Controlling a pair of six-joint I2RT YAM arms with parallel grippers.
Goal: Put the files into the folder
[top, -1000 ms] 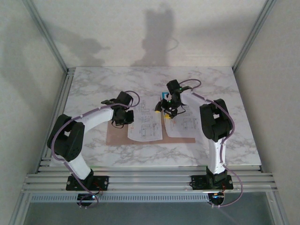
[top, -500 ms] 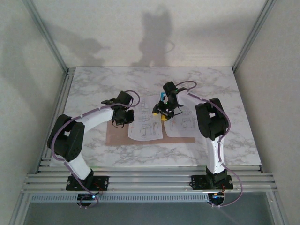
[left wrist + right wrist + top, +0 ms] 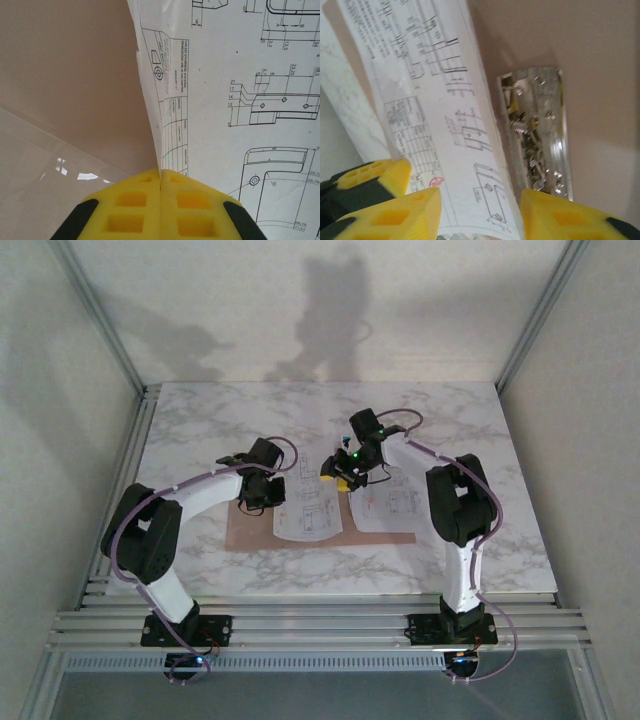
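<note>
R end effector (image 3: 342,476), jaws part-open, straddles curled right edge of files (image 3: 310,512), long axis near-far, on folder (image 3: 245,535) mid-table (image 3: 200,420); L end effector (image 3: 160,173) closed at files' left edge.

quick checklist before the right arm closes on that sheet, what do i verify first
1. Right gripper placed around the curled sheet: ok, the sheet passes between its open jaws.
2. Firm grip on that sheet: not ok, there are gaps between paper and fingers.
3. Metal clip clear of the fingers: cannot tell, its near end sits very close to one finger.
4. Left gripper shut at the drawing sheet edge: ok, fingers together; whether paper is pinched, cannot tell.
5. Folder open and flat on the marble table: ok.
</note>
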